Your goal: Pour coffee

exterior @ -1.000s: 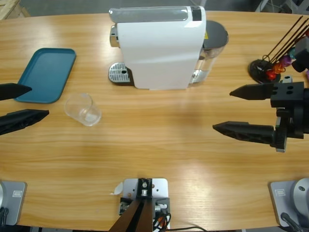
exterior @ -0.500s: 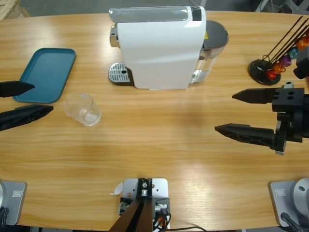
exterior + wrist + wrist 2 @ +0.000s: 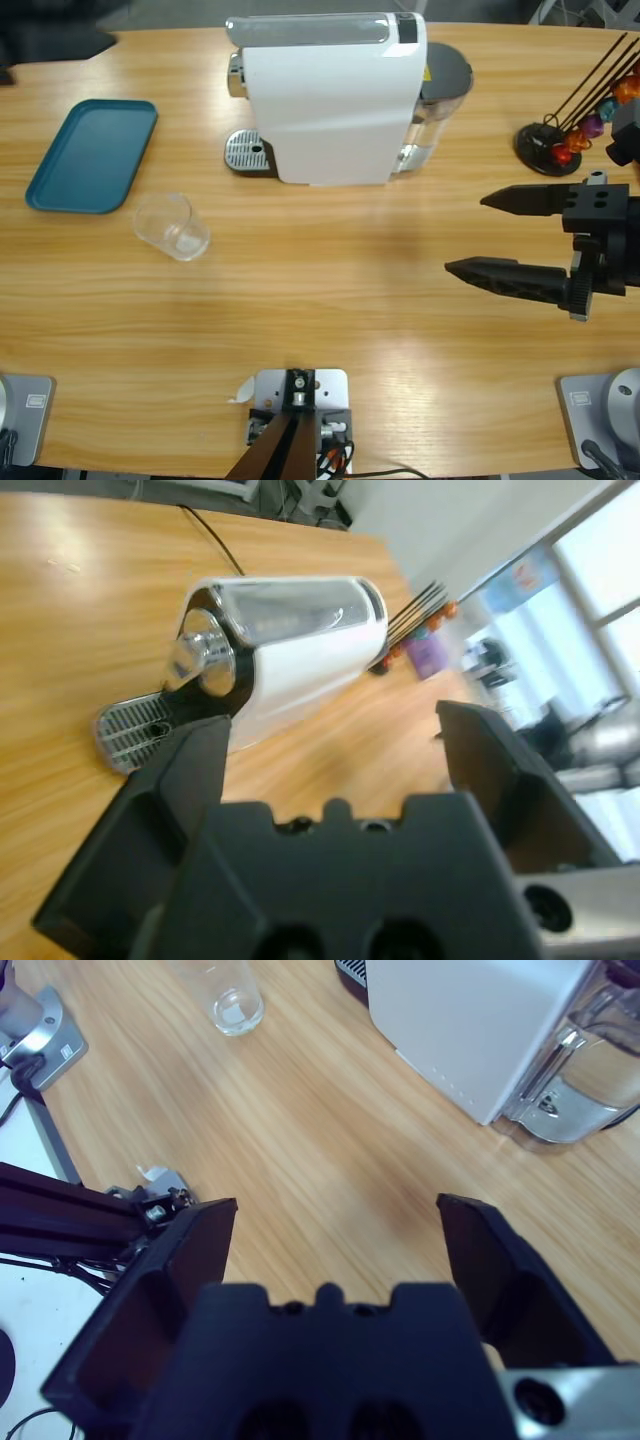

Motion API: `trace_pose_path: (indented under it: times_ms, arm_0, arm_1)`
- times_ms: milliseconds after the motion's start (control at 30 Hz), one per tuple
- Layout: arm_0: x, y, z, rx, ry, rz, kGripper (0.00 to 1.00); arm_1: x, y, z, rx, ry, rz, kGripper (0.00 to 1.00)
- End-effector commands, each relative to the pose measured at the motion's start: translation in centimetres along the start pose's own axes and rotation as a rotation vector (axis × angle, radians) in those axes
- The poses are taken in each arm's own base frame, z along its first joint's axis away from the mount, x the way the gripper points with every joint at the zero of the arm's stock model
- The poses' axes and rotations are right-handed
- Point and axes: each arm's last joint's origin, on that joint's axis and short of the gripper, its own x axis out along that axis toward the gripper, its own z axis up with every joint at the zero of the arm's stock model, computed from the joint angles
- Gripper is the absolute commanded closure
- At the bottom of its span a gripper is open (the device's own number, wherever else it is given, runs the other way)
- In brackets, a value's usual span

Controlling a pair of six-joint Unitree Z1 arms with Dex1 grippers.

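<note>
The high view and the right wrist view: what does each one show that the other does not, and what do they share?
Only the high view shows the flat teal plastic tray, the black stand of coloured capsules and the machine's round metal drip grate.

Only the right wrist view shows much of the floor past the table's near edge, by the black rig bar there.

Both show the clear empty glass tumbler standing upright, the big white coffee machine, the wooden table and the right end effector, open and holding nothing.
</note>
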Motion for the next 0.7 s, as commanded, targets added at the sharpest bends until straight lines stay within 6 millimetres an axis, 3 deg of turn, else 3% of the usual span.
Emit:
trace_pose_path:
  times_ms: [33, 133, 267, 700]
  arm_0:
    - [5.7, 7.1, 3.1, -0.337, 0.033, -0.106, 0.193]
    - [8.0, 8.7, 3.4, -0.409, 0.066, -0.176, 0.193]
    - [8.9, 9.0, 3.2, -0.453, 0.138, -0.265, 0.255]
    - [6.9, 12.0, 1.5, -0.532, 0.152, -0.219, 0.276]
  arm_1:
    - [0.4, 0.0, -0.8, 0.007, 0.030, 0.001, 0.105]
    - [0.3, 0.0, -0.8, 0.005, 0.026, 0.001, 0.107]
    - [0.3, 0.0, -0.9, 0.004, 0.023, 0.001, 0.109]
    - [0.4, 0.0, -0.9, 0.004, 0.028, -0.001, 0.110]
